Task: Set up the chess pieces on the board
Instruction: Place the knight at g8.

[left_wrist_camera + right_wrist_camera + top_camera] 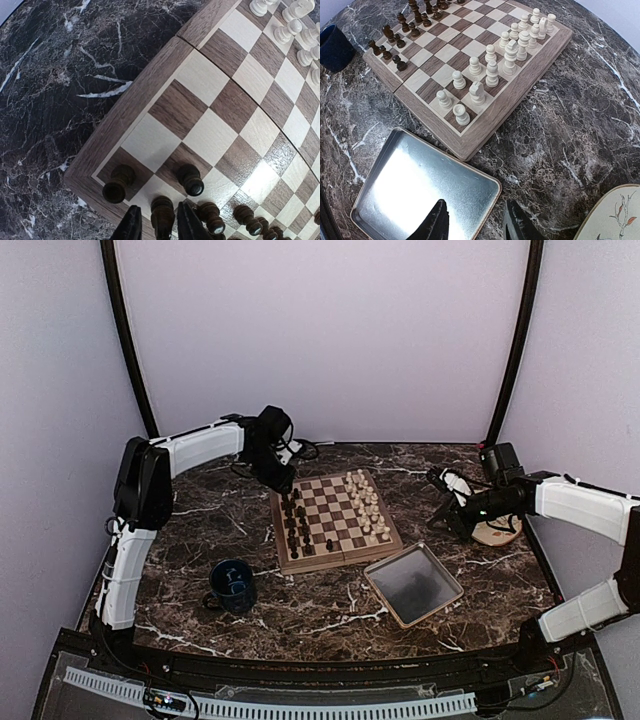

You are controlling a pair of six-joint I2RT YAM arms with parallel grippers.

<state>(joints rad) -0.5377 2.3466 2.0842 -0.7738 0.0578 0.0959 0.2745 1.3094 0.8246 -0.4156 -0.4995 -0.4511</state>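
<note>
The board (336, 521) lies mid-table, with dark chess pieces (297, 522) along its left side and cream-white ones (367, 506) along its right. My left gripper (283, 483) hangs over the board's far left corner. In the left wrist view its fingers (133, 222) straddle an upright dark piece (163, 216) on the edge row, with a gap showing on the left side; the left gripper (157, 206) is open. A dark piece (118, 184) fills the corner square. My right gripper (475, 205) is open and holds nothing, over the tray's corner and off the board.
A grey metal tray (413, 584) lies in front of the board's right corner. A dark blue mug (233, 586) stands front left. A round beige plate (497, 532) sits under the right arm. One dark piece (329, 544) stands alone near the board's front edge.
</note>
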